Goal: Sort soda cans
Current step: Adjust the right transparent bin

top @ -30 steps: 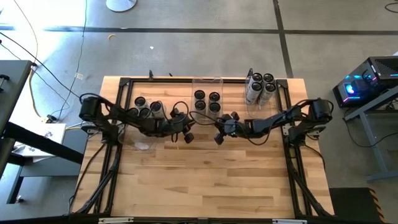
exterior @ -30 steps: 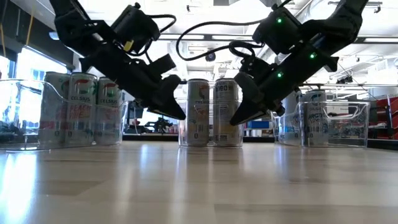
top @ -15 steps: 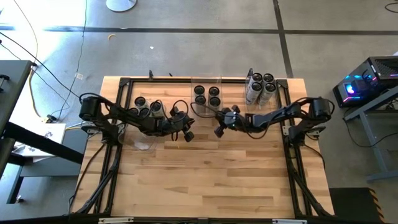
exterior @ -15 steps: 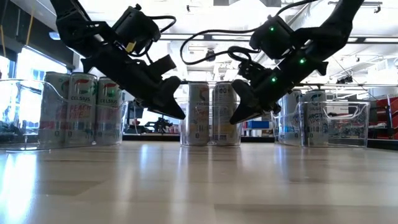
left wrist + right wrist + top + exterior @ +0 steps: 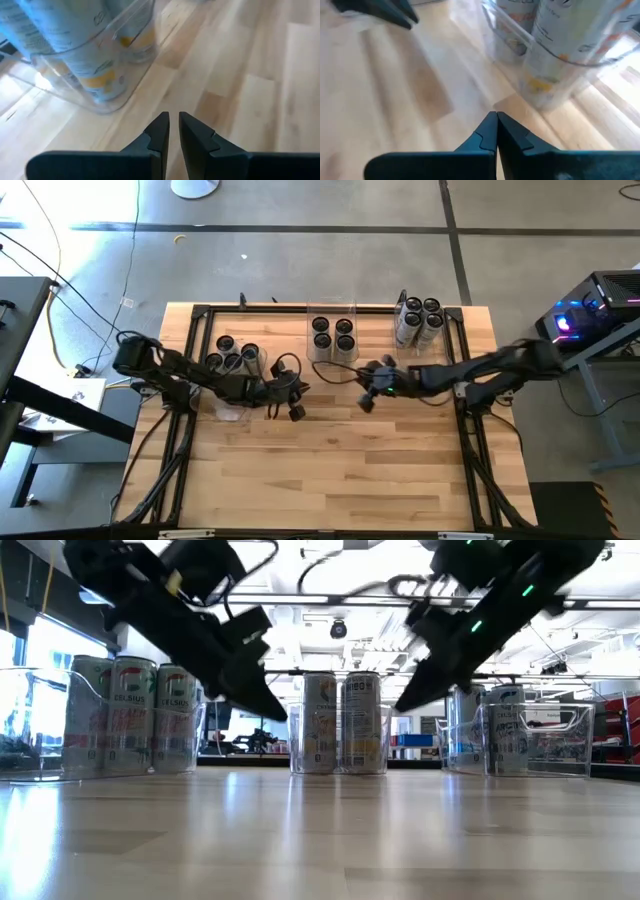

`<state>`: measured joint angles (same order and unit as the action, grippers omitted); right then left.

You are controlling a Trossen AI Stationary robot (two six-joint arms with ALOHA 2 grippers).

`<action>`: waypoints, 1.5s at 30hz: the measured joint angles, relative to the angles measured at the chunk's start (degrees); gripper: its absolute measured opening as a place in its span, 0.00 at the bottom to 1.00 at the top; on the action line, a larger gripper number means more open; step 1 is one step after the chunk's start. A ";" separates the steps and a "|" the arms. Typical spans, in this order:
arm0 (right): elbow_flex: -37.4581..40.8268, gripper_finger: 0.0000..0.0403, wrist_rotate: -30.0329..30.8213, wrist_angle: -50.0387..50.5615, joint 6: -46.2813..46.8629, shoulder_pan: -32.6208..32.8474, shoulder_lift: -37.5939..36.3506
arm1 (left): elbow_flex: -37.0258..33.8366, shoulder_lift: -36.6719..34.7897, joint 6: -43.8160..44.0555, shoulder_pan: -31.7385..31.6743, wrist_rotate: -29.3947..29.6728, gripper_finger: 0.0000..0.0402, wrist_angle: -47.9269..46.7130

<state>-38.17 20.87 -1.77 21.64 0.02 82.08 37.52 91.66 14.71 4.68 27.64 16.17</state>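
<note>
Aluminium soda cans stand in three groups along the table's far edge in the high view: four at the left, four in the middle, four at the right, each group inside a clear bin. The left gripper and the right gripper hang over bare wooden table in front of the middle group, holding nothing.

From the low view, the cans are tall, slim and upright, their printed sides smooth and probably slippery. They look stiff enough if full but easily dented if empty; I judge a mid-height pinch across the body safest, since a high grip could tip such a narrow can.

Seen by the left wrist, the fingers are nearly together, a thin gap between them, nothing caught; a bin with cans lies near.

At the right wrist, the fingers are pressed fully together, empty, with a bin of cans just ahead.
</note>
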 joint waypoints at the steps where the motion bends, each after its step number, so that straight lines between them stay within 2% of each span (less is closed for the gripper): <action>1: 0.00 0.00 -0.21 3.19 0.89 1.10 -2.80 | 0.00 -0.80 0.04 0.92 0.13 0.09 -0.38; 5: -1.17 0.00 -3.21 18.34 4.71 4.80 -14.60 | 0.02 -2.85 0.06 4.25 0.29 0.09 -0.39; 8: -5.92 0.00 -3.25 31.17 6.75 5.89 -21.50 | 0.02 -3.52 0.07 5.53 0.12 0.09 -0.40; 13: -16.07 0.01 2.70 53.22 8.80 3.70 -24.59 | 0.02 -3.54 0.12 6.16 0.21 0.09 -0.60; 15: -18.96 0.04 2.47 59.17 8.97 1.75 -23.99 | 0.02 -3.54 0.14 6.15 0.21 0.09 -0.86; 18: -19.71 0.15 -1.31 60.35 7.58 -1.10 -22.72 | 0.02 -3.54 0.15 6.15 0.19 0.09 -0.99; 22: -17.15 0.37 -6.54 59.80 2.08 -4.21 -20.56 | 0.02 -3.54 0.15 6.15 0.19 0.09 -1.54; 25: -15.53 0.51 -7.19 59.67 0.47 -6.18 -18.53 | 0.02 -3.54 0.17 6.24 0.17 0.09 -1.91; 29: -14.21 0.58 -7.19 58.06 0.34 -8.97 -14.86 | 0.02 -3.54 0.17 6.26 0.14 0.09 -1.89; 32: -14.16 0.56 -7.19 57.94 -0.91 -10.64 -11.77 | 0.02 -3.54 0.17 6.26 0.13 0.09 -1.85; 36: -14.16 0.47 -7.39 57.02 -2.48 -12.29 -7.44 | 0.02 -3.54 0.17 6.26 0.13 0.09 -1.85; 40: -14.16 0.33 -7.47 57.11 -2.84 -12.88 -3.74 | 0.02 -3.54 0.17 6.26 0.13 0.09 -1.85; 45: -14.25 0.10 -8.68 56.80 -1.53 -11.25 -2.25 | 0.04 -3.54 1.15 6.24 -0.40 0.09 -1.85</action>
<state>-52.42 12.20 55.03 20.12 -11.24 79.83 37.56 88.12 15.86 10.92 27.24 14.33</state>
